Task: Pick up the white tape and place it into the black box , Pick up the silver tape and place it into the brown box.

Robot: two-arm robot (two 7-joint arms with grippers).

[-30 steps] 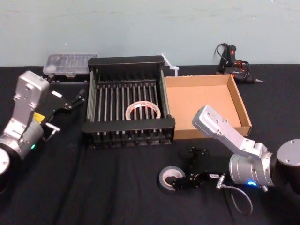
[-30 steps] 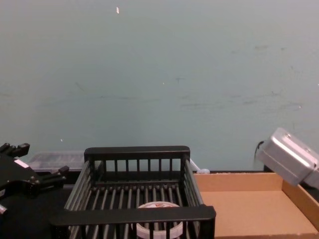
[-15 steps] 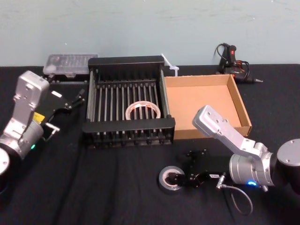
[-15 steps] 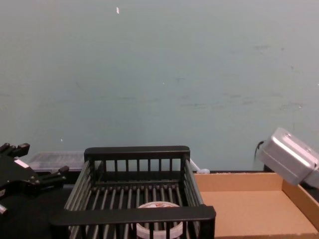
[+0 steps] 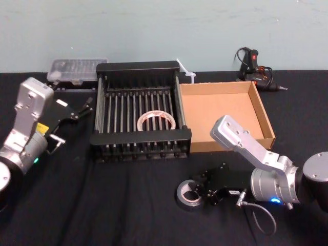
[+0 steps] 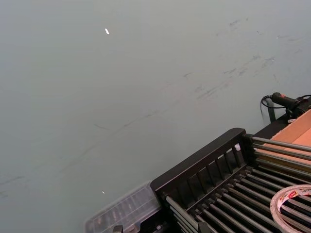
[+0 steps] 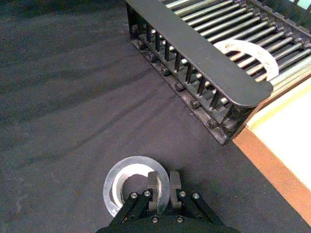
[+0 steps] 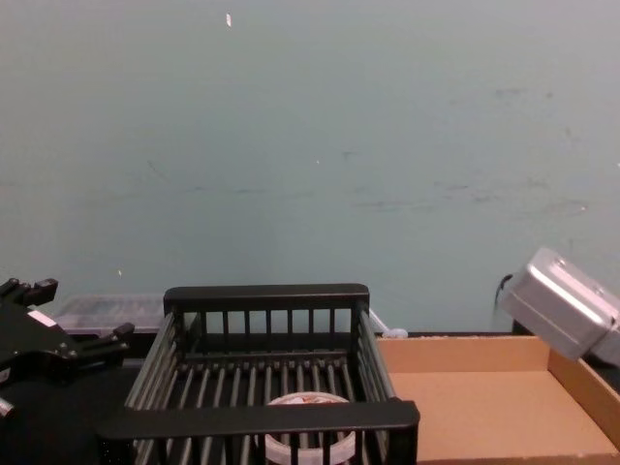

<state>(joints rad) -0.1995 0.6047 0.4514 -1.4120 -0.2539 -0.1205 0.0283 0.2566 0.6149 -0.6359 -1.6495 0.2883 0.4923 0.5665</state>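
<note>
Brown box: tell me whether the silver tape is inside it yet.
No, the silver tape is outside the brown box, nearer the robot over the black cloth, with the right pincer closed on its wall.

Plain pale blue-green wall (image 8: 310,145) behind, faintly scuffed and scratched, a small white fleck (image 8: 229,18) high up, meeting a bench (image 5: 102,205) covered in slightly creased black cloth (image 7: 73,73), evenly lit.

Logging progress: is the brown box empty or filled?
Empty. The brown box has a bare cardboard floor; the silver tape is outside it, nearer the robot, pinched by the right end effector.
</note>
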